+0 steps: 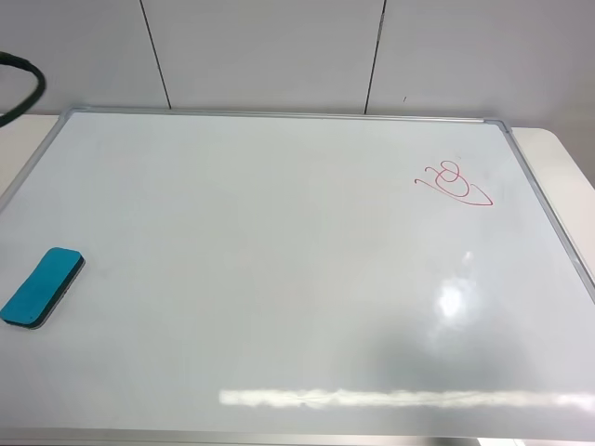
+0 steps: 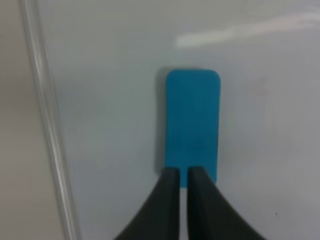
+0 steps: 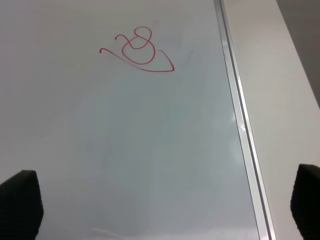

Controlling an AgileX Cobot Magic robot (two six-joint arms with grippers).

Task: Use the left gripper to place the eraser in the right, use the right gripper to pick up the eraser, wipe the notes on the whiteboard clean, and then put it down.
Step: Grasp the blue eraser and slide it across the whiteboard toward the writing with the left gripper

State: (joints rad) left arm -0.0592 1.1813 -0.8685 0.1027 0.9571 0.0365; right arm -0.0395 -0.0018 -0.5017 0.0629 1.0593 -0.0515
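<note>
Fingers (image 2: 167, 205) of the left gripper (image 2: 183, 182) sit pressed almost together, holding nothing; left wrist view puts them over the near end of the eraser (image 2: 192, 120), which lies flat on the whiteboard (image 2: 110, 100) beside its frame (image 2: 47, 125). Right wrist view: right gripper (image 3: 162, 205) spread wide, empty; notes (image 3: 137, 50) ahead, near the frame. Exterior high view: we see neither gripper; eraser at the board's left edge, notes far right, well apart. Risk, we judge: coming down with tips shut would shove the eraser instead of straddling it; they must part first.
</note>
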